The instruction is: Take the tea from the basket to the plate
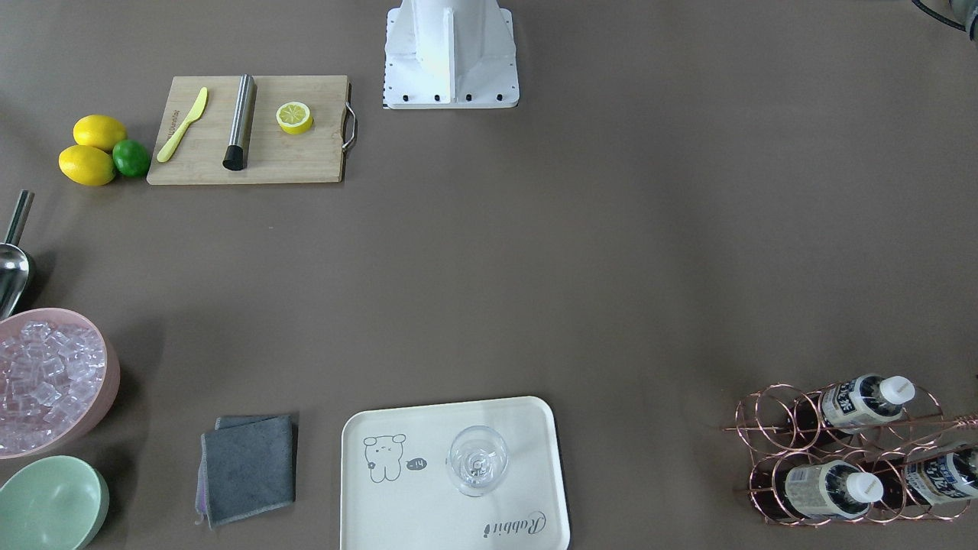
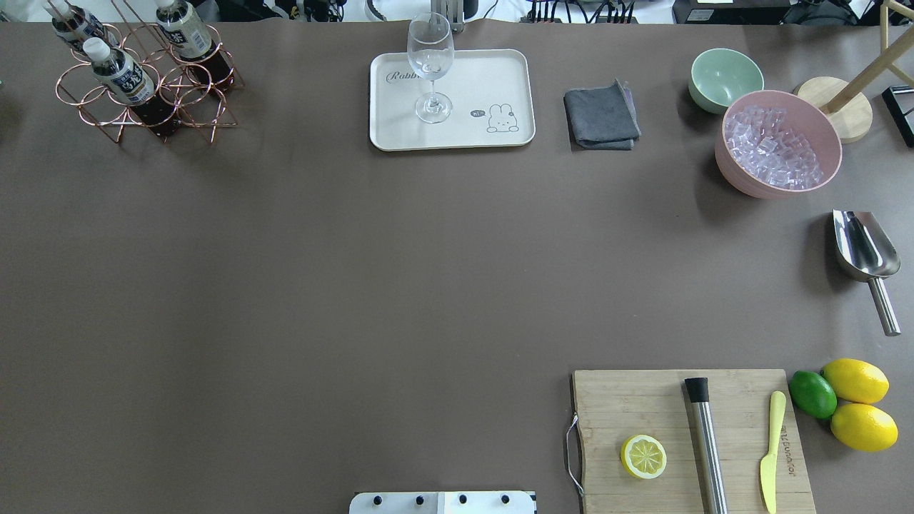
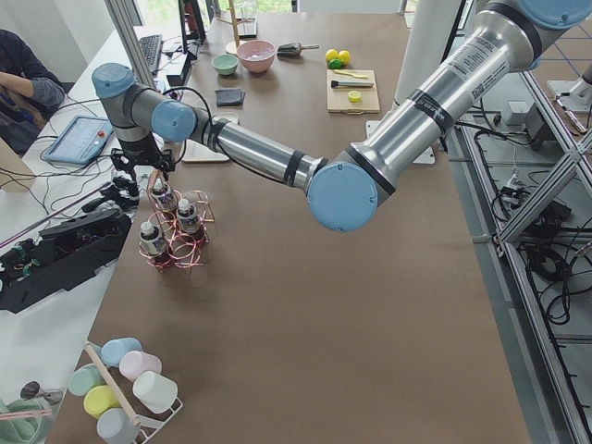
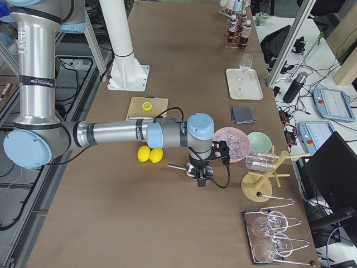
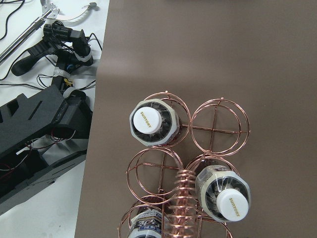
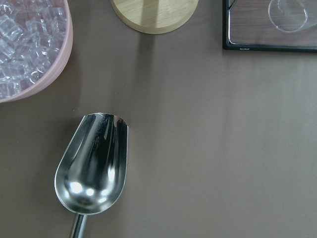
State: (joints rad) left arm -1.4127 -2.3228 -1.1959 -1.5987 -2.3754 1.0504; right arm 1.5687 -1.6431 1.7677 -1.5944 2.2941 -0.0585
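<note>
Now | left hand [image 3: 142, 176] above tea [image 5: 153, 123] in basket [image 5: 219, 130] | open, closing

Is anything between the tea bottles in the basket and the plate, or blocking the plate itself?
Nothing visible lies on the table between the basket and the plate. A wine glass stands on the plate toward its script end; the cartoon end is bare.

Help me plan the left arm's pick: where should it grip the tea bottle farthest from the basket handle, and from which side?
Take the tea bottle by its white cap and neck, straight from above: it stands upright in the basket, rings encircling its body, only the top clear.
</note>
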